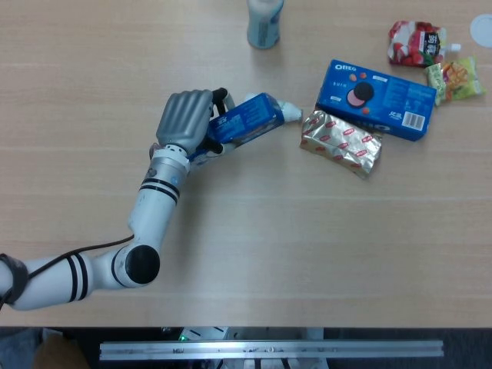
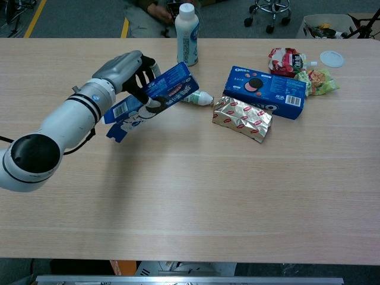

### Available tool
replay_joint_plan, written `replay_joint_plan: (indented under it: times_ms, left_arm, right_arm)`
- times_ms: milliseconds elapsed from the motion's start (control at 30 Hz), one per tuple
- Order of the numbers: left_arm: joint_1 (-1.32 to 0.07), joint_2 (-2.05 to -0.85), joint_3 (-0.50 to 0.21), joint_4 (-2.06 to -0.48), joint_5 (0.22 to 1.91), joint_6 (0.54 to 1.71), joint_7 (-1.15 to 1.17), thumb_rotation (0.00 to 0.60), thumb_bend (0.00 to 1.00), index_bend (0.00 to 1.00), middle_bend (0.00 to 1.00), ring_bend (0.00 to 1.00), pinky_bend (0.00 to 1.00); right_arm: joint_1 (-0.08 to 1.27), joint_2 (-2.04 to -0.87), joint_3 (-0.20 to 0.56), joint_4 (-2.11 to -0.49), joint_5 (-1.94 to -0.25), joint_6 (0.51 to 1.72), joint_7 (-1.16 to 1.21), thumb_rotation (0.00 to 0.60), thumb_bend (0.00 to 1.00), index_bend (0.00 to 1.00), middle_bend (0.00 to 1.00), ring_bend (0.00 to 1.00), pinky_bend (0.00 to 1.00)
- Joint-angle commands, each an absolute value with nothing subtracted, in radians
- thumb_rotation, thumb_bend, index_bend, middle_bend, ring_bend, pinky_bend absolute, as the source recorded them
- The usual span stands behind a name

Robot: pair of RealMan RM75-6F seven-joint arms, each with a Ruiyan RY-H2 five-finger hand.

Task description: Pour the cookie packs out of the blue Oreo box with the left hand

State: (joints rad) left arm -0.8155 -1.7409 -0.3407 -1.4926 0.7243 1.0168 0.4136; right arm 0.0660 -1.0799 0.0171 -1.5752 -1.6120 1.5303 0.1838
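The left hand [image 2: 127, 72] holds a blue Oreo box [image 2: 155, 100], fingers wrapped around its middle, and the box is off the table [image 2: 190, 196], tilted with its right end higher and its left end lower. It hangs over the left-centre of the table, its raised end close above a small white bottle [image 2: 200, 97] lying on its side. In the head view the box [image 1: 244, 123] hides most of that bottle.

The step in hand looks like the carry and tilt before pouring; no cookie packs are seen coming out. Which end is open cannot be told. The next move likely calls for tipping the open end down over bare table, clear of the bottle and the silver pack [image 2: 242, 118] to the right.

A second Oreo box [image 2: 265, 91] lies flat further right, untouched. The right hand is not in view.
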Motion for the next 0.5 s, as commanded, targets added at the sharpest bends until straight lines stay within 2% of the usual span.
replay_joint_plan:
  times_ms: [33, 500]
  left_arm:
    - [-0.808, -1.755, -0.367, -1.498, 0.758, 1.03, 0.343, 0.6, 0.14, 0.45, 0.5, 0.43, 0.46]
    - [-0.748, -1.799, -0.397, -1.495, 0.837, 1.049, 0.089, 0.6, 0.14, 0.44, 0.49, 0.43, 0.46]
  right_arm:
    - [0.064, -1.08, 0.016, -1.572, -1.61, 1.53, 0.187, 0.6, 0.18, 0.38, 0.39, 0.37, 0.39]
    - [0.058, -1.081, 0.014, -1.563, -1.607, 1.534, 0.199, 0.6, 0.18, 0.38, 0.39, 0.37, 0.39]
